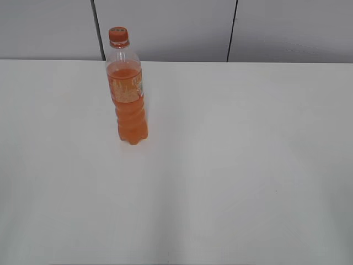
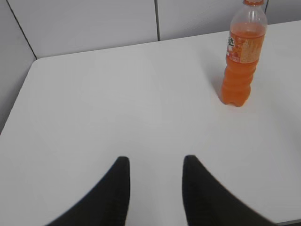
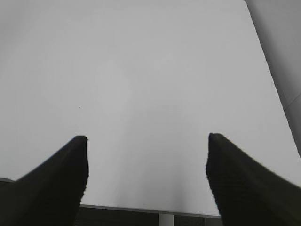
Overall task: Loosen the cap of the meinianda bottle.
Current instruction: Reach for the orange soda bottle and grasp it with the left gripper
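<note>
The meinianda bottle (image 1: 127, 99) stands upright on the white table (image 1: 231, 165), left of centre towards the back, with orange drink and an orange label band. Its orange cap (image 1: 118, 35) sits screwed on top. In the left wrist view the bottle (image 2: 241, 61) stands at the upper right, with only the lower edge of its cap (image 2: 254, 2) showing at the top edge. My left gripper (image 2: 155, 160) is open and empty, well short of the bottle and to its left. My right gripper (image 3: 147, 137) is wide open and empty over bare table; the bottle is out of that view. Neither gripper shows in the exterior view.
Grey wall panels (image 1: 165, 27) with dark seams stand behind the table's far edge. The left wrist view shows the table's rounded far left corner (image 2: 36, 62). The right wrist view shows the table's near edge (image 3: 141, 208) and a white leg (image 3: 166, 219) below it.
</note>
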Action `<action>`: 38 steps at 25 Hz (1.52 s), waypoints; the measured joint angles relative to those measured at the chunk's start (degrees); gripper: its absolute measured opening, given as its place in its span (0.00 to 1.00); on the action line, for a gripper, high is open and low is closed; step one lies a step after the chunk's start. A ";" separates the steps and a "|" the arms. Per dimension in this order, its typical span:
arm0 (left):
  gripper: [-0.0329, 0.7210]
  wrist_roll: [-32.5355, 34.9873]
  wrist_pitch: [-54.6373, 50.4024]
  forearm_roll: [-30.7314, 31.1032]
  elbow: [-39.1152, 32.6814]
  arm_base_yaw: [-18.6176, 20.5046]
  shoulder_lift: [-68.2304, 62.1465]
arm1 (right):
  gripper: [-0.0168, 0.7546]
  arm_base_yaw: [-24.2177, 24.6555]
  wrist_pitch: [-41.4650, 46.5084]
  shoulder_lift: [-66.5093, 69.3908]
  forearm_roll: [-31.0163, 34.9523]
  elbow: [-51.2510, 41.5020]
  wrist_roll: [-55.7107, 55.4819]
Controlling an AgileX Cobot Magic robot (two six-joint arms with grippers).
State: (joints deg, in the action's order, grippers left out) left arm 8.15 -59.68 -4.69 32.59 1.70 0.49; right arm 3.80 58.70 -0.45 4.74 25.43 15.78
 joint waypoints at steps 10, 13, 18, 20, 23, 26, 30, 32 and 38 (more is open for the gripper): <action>0.37 0.00 0.00 0.00 0.00 0.00 0.00 | 0.78 0.00 0.00 0.00 0.00 0.00 -0.07; 0.37 0.00 0.00 0.00 0.00 0.00 0.00 | 0.78 0.00 0.00 0.00 0.00 0.00 -0.07; 0.36 0.00 0.00 0.00 0.00 0.00 0.00 | 0.78 0.00 0.00 0.00 0.00 0.00 -0.03; 0.36 0.00 0.00 0.00 0.00 0.00 0.00 | 0.78 0.00 0.00 0.00 0.00 0.00 -0.03; 0.36 0.00 0.00 0.00 0.00 0.00 0.00 | 0.78 0.00 0.00 0.00 0.00 0.00 -0.03; 0.36 0.00 0.00 0.00 0.00 0.00 0.00 | 0.78 0.00 0.00 0.00 0.00 0.00 -0.03; 0.37 0.00 0.00 0.00 0.00 0.00 0.00 | 0.78 0.00 0.00 0.00 0.00 0.00 -0.05; 0.37 0.00 0.00 0.00 0.00 0.00 0.00 | 0.78 0.00 0.00 0.00 0.00 0.00 -0.05; 0.37 0.00 0.00 0.00 0.00 0.00 0.00 | 0.78 0.00 0.00 0.00 0.00 0.00 -0.05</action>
State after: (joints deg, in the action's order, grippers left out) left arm 8.15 -59.68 -4.69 32.59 1.70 0.49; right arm 3.80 58.70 -0.45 4.74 25.43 15.72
